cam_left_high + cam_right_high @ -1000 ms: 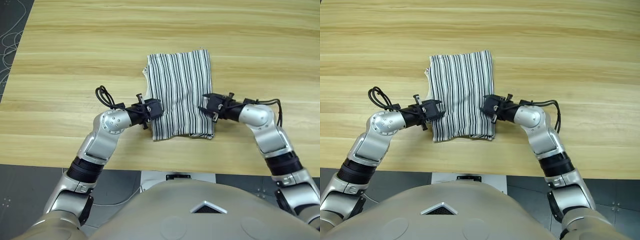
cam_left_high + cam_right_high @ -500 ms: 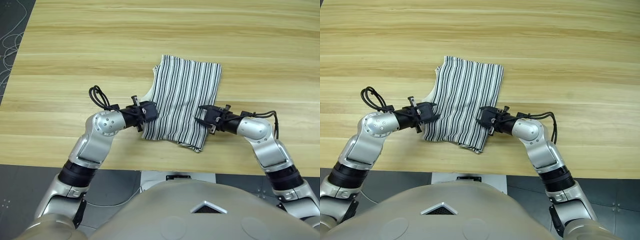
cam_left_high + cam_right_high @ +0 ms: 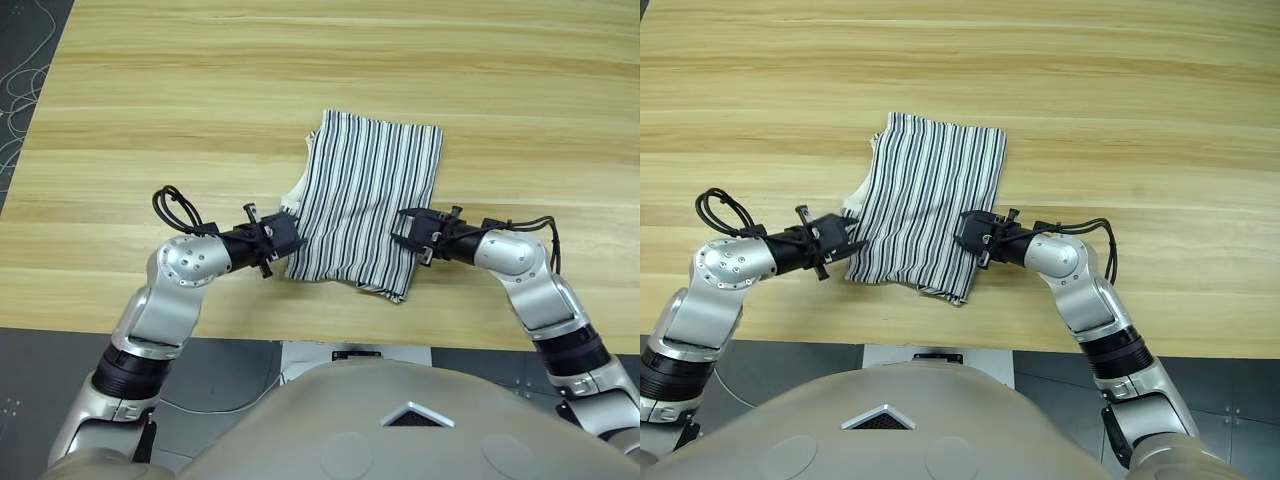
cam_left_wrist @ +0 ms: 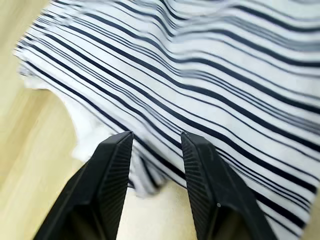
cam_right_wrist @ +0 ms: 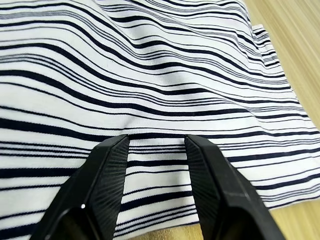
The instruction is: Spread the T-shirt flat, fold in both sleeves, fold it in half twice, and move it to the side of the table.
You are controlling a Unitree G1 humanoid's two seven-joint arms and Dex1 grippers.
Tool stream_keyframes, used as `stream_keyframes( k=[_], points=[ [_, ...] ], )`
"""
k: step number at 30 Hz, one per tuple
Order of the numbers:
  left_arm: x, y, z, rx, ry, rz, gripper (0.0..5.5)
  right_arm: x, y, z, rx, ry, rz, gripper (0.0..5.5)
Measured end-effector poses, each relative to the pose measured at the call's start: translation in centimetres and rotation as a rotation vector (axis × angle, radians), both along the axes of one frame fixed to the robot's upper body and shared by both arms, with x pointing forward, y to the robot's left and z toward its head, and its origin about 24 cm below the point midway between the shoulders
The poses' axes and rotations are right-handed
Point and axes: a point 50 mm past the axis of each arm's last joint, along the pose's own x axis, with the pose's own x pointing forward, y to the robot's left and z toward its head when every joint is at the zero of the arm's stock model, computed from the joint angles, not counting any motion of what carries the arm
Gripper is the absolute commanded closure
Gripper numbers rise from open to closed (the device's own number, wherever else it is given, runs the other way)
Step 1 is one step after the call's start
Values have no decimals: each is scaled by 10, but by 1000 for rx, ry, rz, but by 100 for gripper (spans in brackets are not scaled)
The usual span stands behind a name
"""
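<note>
T-shirt (image 3: 365, 195) — striped, folded to a slightly tilted rectangle — lies on the surface (image 3: 150, 100) near the middle of its front edge. Left hand (image 3: 292, 240), fingers spread, is at the shirt's left side; right hand (image 3: 402, 228), also spread, is over its right side.

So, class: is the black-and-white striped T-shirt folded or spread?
Folded: the black-and-white striped T-shirt forms a compact rectangle, layers peeking at its edges.

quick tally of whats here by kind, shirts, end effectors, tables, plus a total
striped T-shirt: 1
end effectors: 2 (left end effector, right end effector)
wooden table: 1
total: 4
</note>
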Motion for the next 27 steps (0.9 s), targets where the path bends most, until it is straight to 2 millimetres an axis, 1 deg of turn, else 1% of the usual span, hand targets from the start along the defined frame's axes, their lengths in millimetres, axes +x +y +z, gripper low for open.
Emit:
stream_keyframes(
  k=[1, 3, 4, 5, 7, 8, 9, 10, 13, 14, 16, 17, 19, 20, 22, 26, 27],
  points=[
    [4, -1, 7, -9, -24, -1, 371, -1, 0, 1, 15, 6, 26, 345],
    [2, -7, 13, -47, -14, -43, 371, -8, 5, 9, 91, 18, 88, 345],
    [-2, -11, 16, -67, 1, -80, 371, -11, 12, 20, 153, -8, 137, 345],
    [-4, -13, 19, -84, 15, -104, 371, -11, 13, 28, 187, -36, 152, 345],
    [-3, -15, 25, -136, 25, -145, 371, -3, 8, 47, 262, -111, 131, 345],
    [5, -12, 30, -144, -26, -158, 371, 2, 2, 56, 272, -175, 120, 345],
    [15, -8, 35, -131, -97, -166, 352, 5, -4, 63, 267, -246, 125, 341],
    [28, -2, 38, -98, -198, -174, 341, 7, -12, 68, 221, -338, 146, 325],
    [47, 15, 33, 37, -397, -223, 297, 5, -34, 62, 32, -507, 236, 278],
    [50, 21, 31, 93, -449, -250, 269, 3, -41, 57, -37, -542, 278, 247],
    [50, 33, 20, 226, -537, -369, 233, -4, -56, 47, -170, -610, 390, 203],
    [46, 38, 12, 305, -584, -470, 223, -10, -63, 41, -228, -643, 466, 190],
    [37, 46, -1, 423, -635, -641, 184, -20, -71, 33, -279, -665, 571, 148],
    [31, 52, -9, 478, -652, -746, 184, -27, -74, 28, -295, -672, 635, 148],
    [31, 62, -8, 548, -743, -932, 184, -36, -81, 22, -317, -694, 738, 148],
    [31, 84, -7, 613, -783, -1169, 184, -40, -87, 18, -333, -736, 824, 148],
    [31, 86, -7, 618, -787, -1198, 184, -40, -87, 17, -334, -741, 831, 148]
  ],
)
